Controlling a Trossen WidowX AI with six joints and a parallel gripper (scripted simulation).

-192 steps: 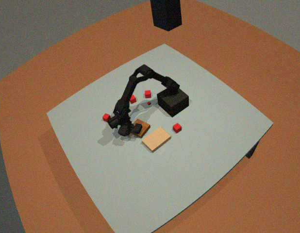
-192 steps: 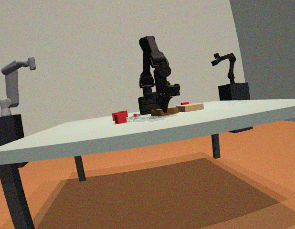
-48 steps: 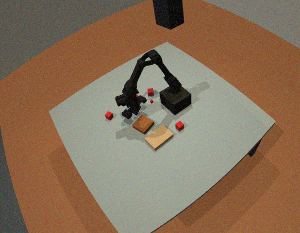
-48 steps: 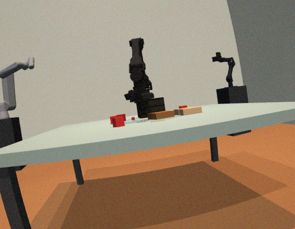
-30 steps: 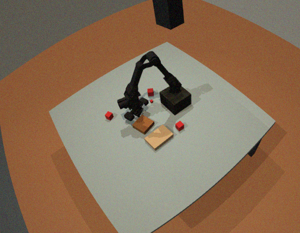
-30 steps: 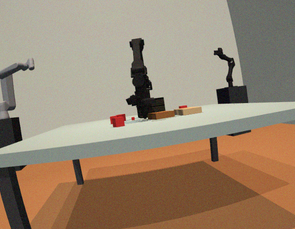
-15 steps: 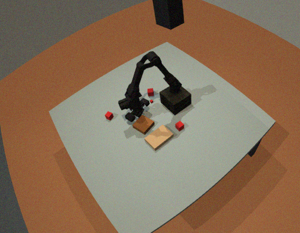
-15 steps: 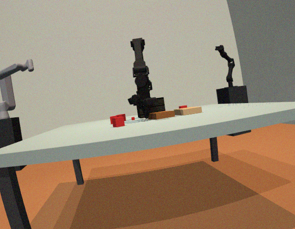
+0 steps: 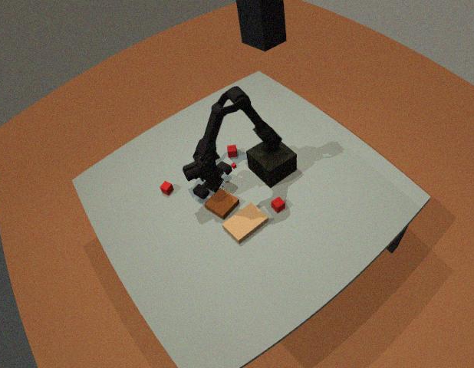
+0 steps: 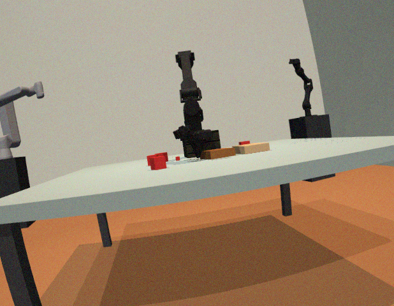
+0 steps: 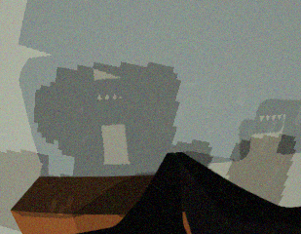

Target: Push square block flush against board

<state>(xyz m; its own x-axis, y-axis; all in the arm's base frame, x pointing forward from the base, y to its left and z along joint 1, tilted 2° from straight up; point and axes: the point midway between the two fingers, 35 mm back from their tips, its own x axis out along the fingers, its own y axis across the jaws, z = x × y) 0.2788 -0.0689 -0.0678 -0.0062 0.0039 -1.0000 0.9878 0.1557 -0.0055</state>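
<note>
The brown square block (image 9: 222, 203) (image 10: 218, 153) (image 11: 67, 195) lies flat on the table. The tan board (image 9: 245, 222) (image 10: 256, 148) lies flat beside it, towards the lower right in the top view. A narrow gap shows between the block's side and the board's long side, and the two are offset along it. My gripper (image 9: 217, 188) (image 10: 197, 155) (image 11: 174, 160) is shut and empty, with its tips low at the block's far side from the board. In the wrist view the fingers hide part of the block. I cannot tell if they touch it.
Red cubes stand left of the gripper (image 9: 166, 188), near the arm's base (image 9: 232, 150) and beyond the board's right corner (image 9: 278, 205). A tiny red cube (image 9: 233, 165) (image 10: 177, 158) lies behind the gripper. The arm's black base block (image 9: 271, 164) stands on the table (image 9: 182, 257).
</note>
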